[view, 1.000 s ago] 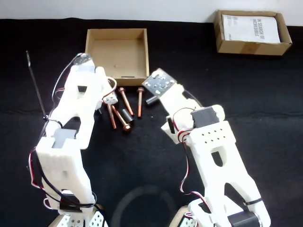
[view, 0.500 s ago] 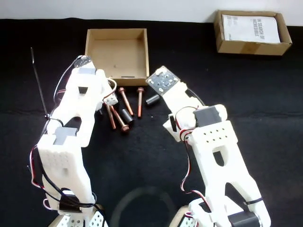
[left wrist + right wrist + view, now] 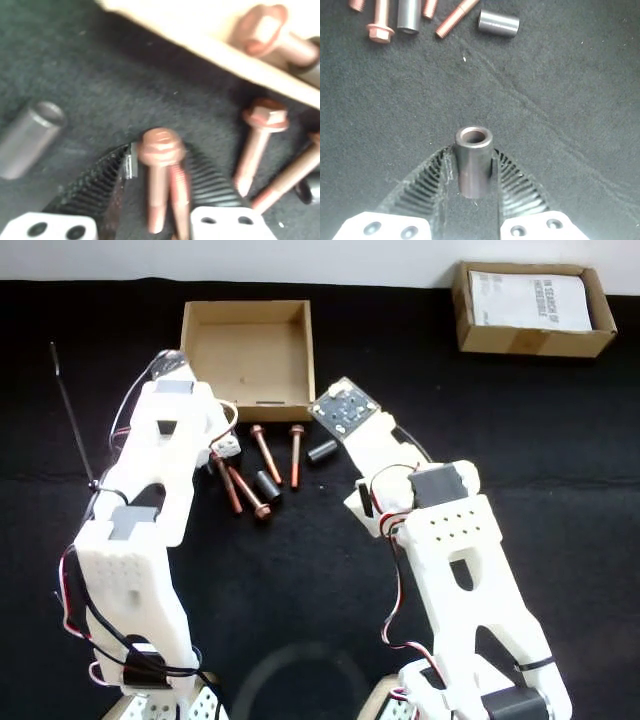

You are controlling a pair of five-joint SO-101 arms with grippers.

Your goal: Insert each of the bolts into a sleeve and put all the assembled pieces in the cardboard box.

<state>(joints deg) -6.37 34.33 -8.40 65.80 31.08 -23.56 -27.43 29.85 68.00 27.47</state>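
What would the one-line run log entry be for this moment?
left gripper: shut on bolt | right gripper: shut on sleeve | cardboard box: empty

bolts (image 3: pixel 296 455) before cardboard box (image 3: pixel 310 350), sleeves (image 3: pixel 267 485) beside them

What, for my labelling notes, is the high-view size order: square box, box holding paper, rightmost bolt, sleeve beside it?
Largest: square box and box holding paper, alike, so unranked.
Then rightmost bolt.
Smallest: sleeve beside it.
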